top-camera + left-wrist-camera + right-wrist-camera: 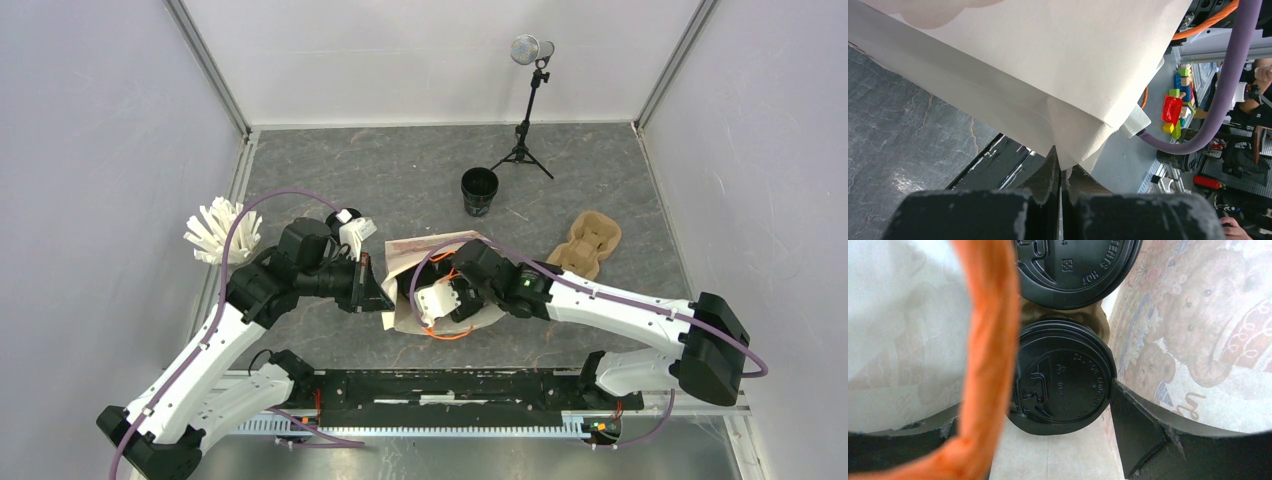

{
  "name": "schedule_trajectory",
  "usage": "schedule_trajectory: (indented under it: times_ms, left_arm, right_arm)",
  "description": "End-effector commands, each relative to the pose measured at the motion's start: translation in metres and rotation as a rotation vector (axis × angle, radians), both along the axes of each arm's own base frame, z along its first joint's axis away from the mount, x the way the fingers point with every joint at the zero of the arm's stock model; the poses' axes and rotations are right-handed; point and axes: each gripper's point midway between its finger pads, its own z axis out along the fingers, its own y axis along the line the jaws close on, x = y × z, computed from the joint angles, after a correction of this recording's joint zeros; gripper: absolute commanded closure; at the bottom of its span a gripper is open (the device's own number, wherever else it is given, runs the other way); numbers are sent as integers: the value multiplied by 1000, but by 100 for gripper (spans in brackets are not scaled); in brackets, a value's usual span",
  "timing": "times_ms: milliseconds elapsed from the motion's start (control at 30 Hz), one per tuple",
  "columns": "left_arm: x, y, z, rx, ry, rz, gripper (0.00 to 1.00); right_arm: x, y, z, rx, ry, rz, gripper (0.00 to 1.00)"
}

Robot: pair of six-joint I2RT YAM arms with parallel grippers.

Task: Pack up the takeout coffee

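Two cups (1063, 385) bagged; my left jaws pinch the bag (1048, 75), right jaws straddle one, grip unclear; handle (990, 340) could snag.

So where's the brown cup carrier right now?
The brown cup carrier lies right of centre on the table in the top view, just beyond the right arm, with the paper bag to its left.

Bright, even overhead light is filling the top view, leaving soft shadows. In the left wrist view the paper bag (1048, 65) is glowing pale and glare is shining off the counter (903, 182) at lower left. An orange handle (990, 340) is blurring before the sharp cup lid (1063, 385).
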Motion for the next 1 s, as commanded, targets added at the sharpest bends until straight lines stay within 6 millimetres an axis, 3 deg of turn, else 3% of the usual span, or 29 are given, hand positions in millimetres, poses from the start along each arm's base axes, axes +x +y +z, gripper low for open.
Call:
schedule_trajectory:
  times_ms: [0, 967]
  left_arm:
    - [-6, -5, 17, -54, -33, -49, 98]
    - [-2, -9, 15, -58, -9, -45, 98]
  right_arm:
    - [5, 2, 0, 4, -25, 8, 42]
    - [18, 1, -19, 1, 9, -22, 42]
